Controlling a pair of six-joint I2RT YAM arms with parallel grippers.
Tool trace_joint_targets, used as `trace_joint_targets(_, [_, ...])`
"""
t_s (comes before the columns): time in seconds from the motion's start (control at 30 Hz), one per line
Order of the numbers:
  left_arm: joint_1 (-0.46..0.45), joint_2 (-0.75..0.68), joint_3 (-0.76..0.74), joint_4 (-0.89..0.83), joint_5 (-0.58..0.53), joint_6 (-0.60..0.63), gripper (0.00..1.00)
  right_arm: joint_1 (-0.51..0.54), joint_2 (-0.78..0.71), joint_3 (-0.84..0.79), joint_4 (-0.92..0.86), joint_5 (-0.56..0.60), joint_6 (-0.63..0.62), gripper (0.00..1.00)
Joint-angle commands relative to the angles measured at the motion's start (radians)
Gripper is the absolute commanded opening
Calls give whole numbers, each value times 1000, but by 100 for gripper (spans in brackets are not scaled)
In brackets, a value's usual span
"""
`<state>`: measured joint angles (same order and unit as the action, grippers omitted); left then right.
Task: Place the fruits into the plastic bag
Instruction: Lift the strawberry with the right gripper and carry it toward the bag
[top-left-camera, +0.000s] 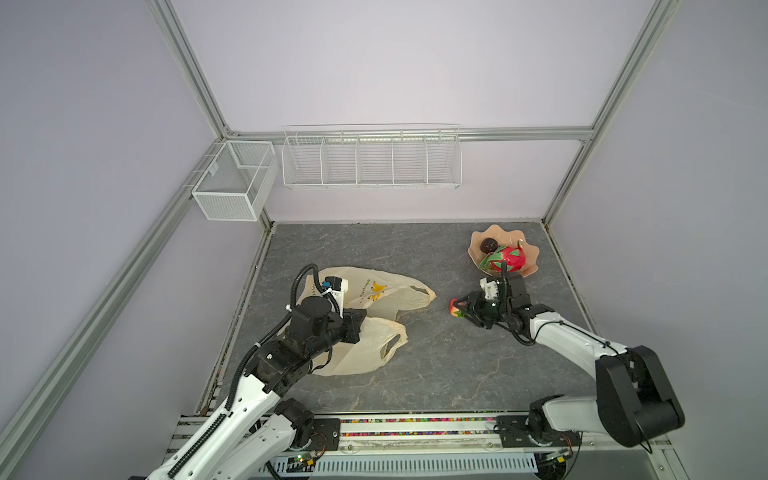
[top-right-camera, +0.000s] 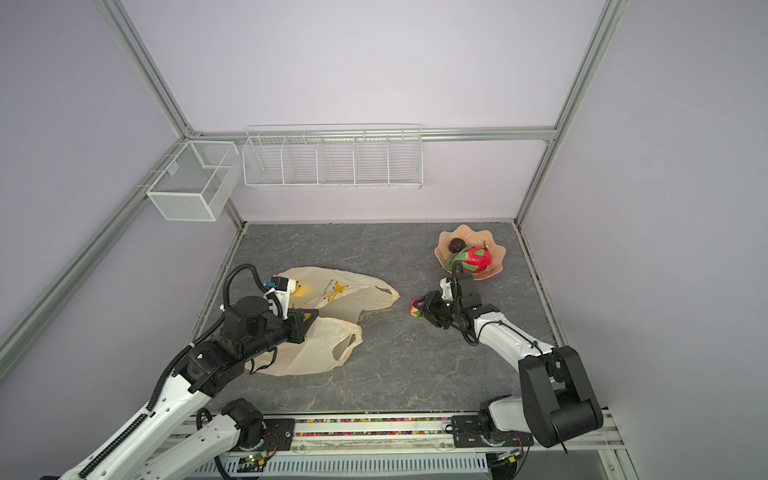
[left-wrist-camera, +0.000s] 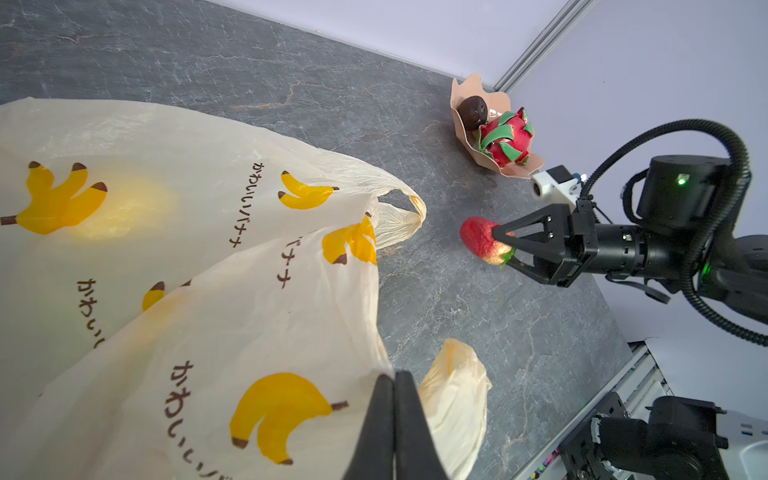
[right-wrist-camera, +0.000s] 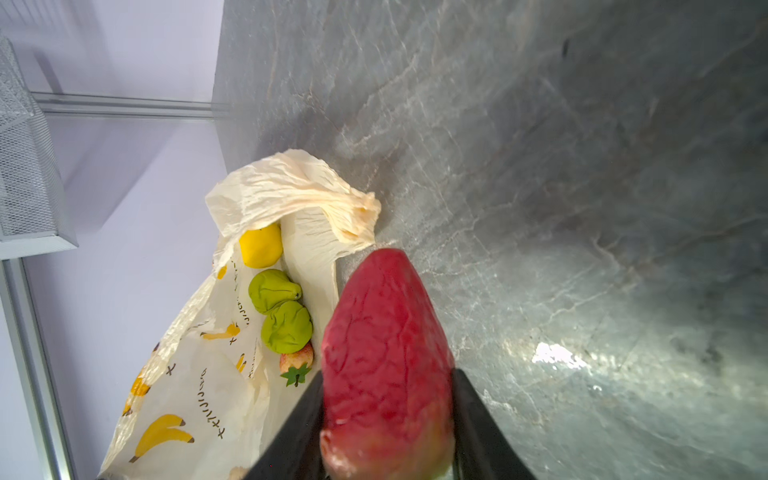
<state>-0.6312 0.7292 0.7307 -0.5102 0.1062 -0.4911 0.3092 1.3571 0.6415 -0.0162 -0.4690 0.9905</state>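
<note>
Between the bowl (top-left-camera: 505, 235) and the bag (top-left-camera: 374, 345), above the desk (top-left-camera: 436, 365), the right hand (top-left-camera: 457, 309) is clamped on a strawberry (top-left-camera: 452, 309), its tip pointing at the bag's mouth. The left hand (left-wrist-camera: 394, 386) is clenched on the bag's upper layer, lifting it so the mouth gapes.

The film looks thin and slippery. If it slides out of that pinch, the mouth would likely collapse and the strawberry would land on top of the plastic. The strawberry is gripped near its leafy end, with most of it sticking out. A knock against the crumpled plastic at the mouth could twist it loose, and letting go short of the mouth would send it rolling across the desk.

Only the right wrist view looks inside the bag: a yellow fruit (right-wrist-camera: 261, 245), two green fruits (right-wrist-camera: 272, 291) and a second strawberry (right-wrist-camera: 296, 361) lie there. The left wrist view alone shows the pinch on the film. In both top views the gap from strawberry to bag is plain, and the dragon fruit (top-left-camera: 509, 259) and brown ball (top-left-camera: 487, 245) sit in the bowl. How high the mouth stands is hard to judge from above, but its upper layer is held well up.
</note>
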Motion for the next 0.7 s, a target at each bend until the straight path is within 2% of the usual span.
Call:
trace_joint_targets(0.0, [2, -13, 4, -17, 12, 13, 0, 32, 18, -21, 158, -12, 99, 35])
trace_joint_targets(0.33, [2, -21, 3, -19, 9, 8, 0, 142, 177, -5, 402, -28, 231, 35])
trace_joint_targets(0.67, [2, -15, 3, -10, 11, 1, 0, 346, 451, 102, 775, -16, 469, 33])
